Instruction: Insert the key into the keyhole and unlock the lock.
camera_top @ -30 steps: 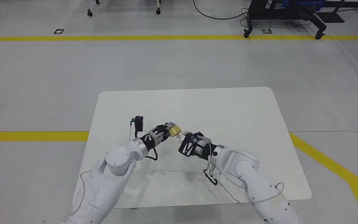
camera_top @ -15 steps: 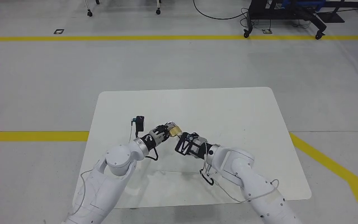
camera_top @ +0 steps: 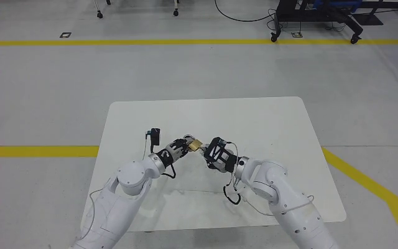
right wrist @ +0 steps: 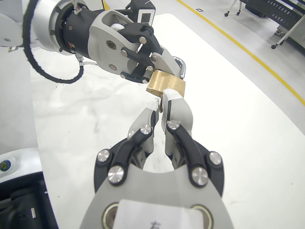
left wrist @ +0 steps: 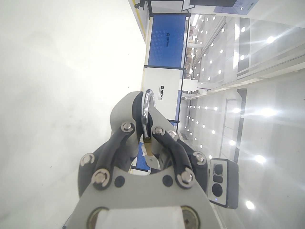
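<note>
Two pincers sat close over the counter (right wrist: 238, 125): my L pincer (left wrist: 146, 117) was clamped on the brass lock (right wrist: 166, 84) near its shackle (right wrist: 182, 67), R pincer (right wrist: 162, 101) pinched the key (right wrist: 161, 105) against lock's bottom; insertion unclear.

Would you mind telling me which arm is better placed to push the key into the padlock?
The right: its jaws pinch the key at the bottom end of the brass padlock, while the left jaws only grip it.
</note>
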Controlling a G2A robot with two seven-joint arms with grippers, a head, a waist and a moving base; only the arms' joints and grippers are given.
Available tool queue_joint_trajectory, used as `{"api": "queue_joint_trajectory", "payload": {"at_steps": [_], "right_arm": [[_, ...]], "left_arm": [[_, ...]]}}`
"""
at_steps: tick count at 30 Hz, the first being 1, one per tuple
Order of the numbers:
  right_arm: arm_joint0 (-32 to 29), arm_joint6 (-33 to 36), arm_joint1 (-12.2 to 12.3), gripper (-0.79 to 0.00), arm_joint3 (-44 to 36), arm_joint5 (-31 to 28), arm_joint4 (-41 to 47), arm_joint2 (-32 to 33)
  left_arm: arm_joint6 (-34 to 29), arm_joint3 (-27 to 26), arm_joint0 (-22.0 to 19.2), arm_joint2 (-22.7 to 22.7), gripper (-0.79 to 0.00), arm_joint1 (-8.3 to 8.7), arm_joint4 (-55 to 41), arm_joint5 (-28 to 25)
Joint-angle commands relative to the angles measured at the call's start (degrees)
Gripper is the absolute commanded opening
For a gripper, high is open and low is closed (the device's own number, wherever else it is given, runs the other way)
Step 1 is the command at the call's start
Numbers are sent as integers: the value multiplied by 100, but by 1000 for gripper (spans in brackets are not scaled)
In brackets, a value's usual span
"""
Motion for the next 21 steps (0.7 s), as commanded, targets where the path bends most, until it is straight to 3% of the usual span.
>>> {"api": "queue_joint_trajectory", "payload": {"at_steps": [1,12,13,14,15,21], "right_arm": [[-14,-3,7,-785,23,-35,101,59],[-172,13,53,-767,-38,-50,196,295],[-181,13,58,-489,-60,-42,172,321],[-196,9,66,-292,-93,-33,133,355],[-217,-8,77,0,-138,-2,81,409],[-502,-5,205,0,-565,349,-617,1048]], "left_arm": [[-2,-6,9,-8,-785,1,16,-18],[-2,-28,30,-28,-785,1,106,-52],[-8,-31,30,-27,-785,1,120,-52],[-16,-30,29,-24,-785,2,151,-44],[-26,-30,29,-18,-785,3,175,-31],[-465,31,-67,137,-785,21,499,203]]}}
